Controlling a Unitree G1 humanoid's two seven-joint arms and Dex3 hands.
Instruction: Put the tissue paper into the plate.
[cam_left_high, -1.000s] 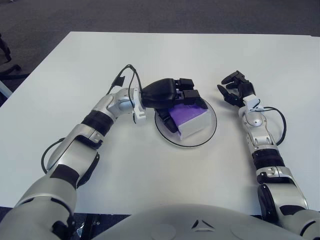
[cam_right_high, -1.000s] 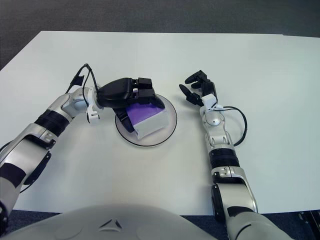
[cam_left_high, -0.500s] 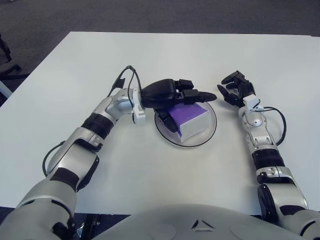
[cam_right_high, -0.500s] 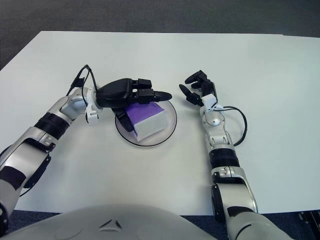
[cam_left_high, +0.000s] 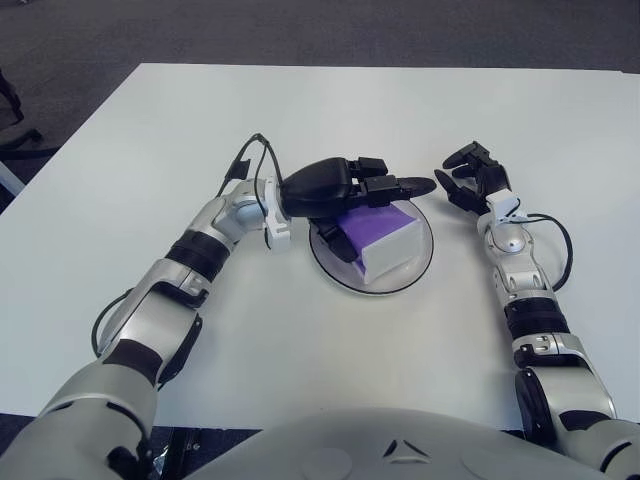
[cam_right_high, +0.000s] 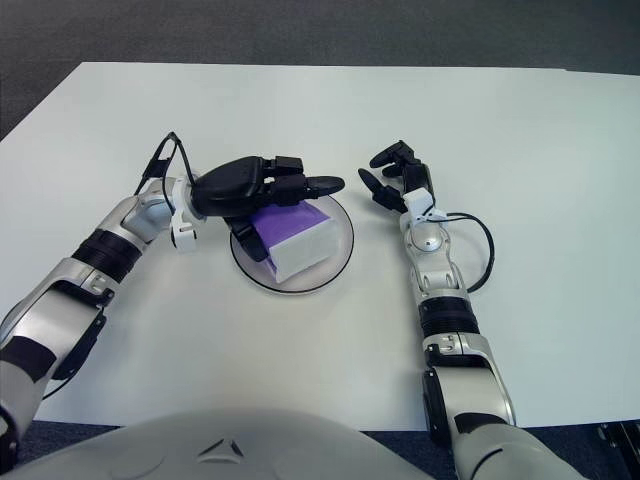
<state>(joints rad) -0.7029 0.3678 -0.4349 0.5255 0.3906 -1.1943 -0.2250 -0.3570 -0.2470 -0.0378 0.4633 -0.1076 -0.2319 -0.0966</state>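
The tissue paper pack, purple on top with white sides, lies in the round clear plate at the middle of the white table. My left hand is over the pack's left and far side with one finger stretched out straight above it, the other still bent down and the thumb down by the pack's left edge. It still holds the pack between thumb and bent finger. My right hand rests on the table just right of the plate, fingers relaxed and empty.
The white table spreads wide around the plate. A black cable loops at my left wrist. Dark floor lies beyond the far edge.
One finger of my left hand opened off the tissue pack and stretched out straight, then lifted slightly. The pack is still tilted in the plate. The right hand has not moved.
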